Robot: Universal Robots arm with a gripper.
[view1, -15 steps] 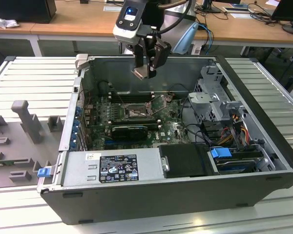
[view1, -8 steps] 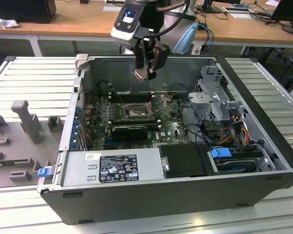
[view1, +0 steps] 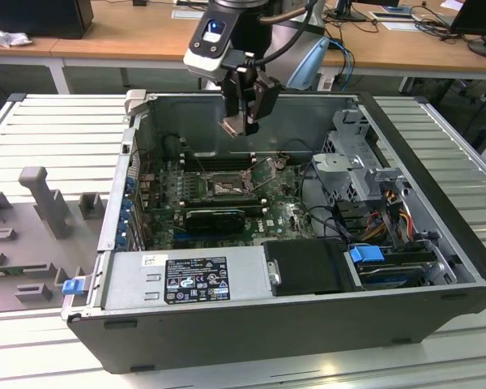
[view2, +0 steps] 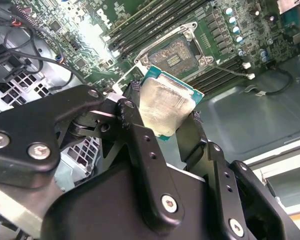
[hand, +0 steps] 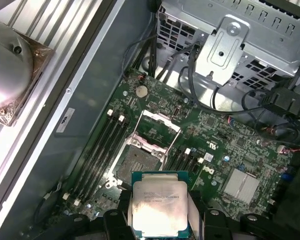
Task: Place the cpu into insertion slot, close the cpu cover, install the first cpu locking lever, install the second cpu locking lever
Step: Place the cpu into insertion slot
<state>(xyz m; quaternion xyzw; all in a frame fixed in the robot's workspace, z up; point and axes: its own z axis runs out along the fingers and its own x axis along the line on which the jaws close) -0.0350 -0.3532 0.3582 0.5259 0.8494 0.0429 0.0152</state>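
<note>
Exterior view: gripper (view1: 241,121) clamps the cpu (view1: 232,126), tilted, above the insertion slot (view1: 227,186).

Wooden desks (view1: 105,36) behind a ribbed grey worktable (view1: 57,130)

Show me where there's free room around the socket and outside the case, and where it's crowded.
Free: the insertion slot, open, bordered by the memory slots and the swung-back cpu cover; outside, the ribbed table at the exterior view's right. Crowded: cables and drive cage beside the board. The gripper holds the cpu above.
</note>
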